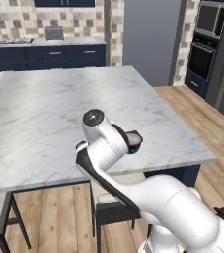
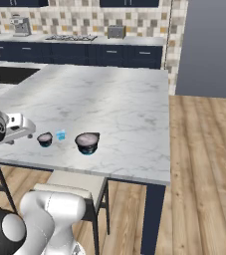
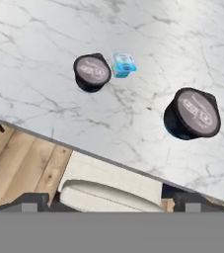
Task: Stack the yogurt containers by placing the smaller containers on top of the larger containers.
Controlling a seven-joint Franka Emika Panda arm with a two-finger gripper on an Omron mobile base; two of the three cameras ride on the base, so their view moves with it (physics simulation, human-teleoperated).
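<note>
Three yogurt containers stand near the front edge of the marble island counter [image 3: 39,39]. The wide dark cup with a pale top [image 3: 192,114] is the larger container, also in the right base view [image 2: 87,143] and half hidden behind my arm in the left base view [image 1: 133,140]. Left of it stands the small dark cup [image 3: 92,72] [image 2: 45,139]. Beside that cup sits the tiny light-blue container [image 3: 124,64] [image 2: 60,135], close to it but apart. My gripper [image 3: 111,201] hovers above the counter's front edge, short of all three, open with nothing between its fingers.
A pale-seated stool [image 3: 108,190] [image 2: 77,182] is tucked under the counter's front edge below the hand. A sink [image 2: 7,74] lies at the far left. Bare marble stretches behind the cups, and wooden floor [image 2: 204,164] lies to the right.
</note>
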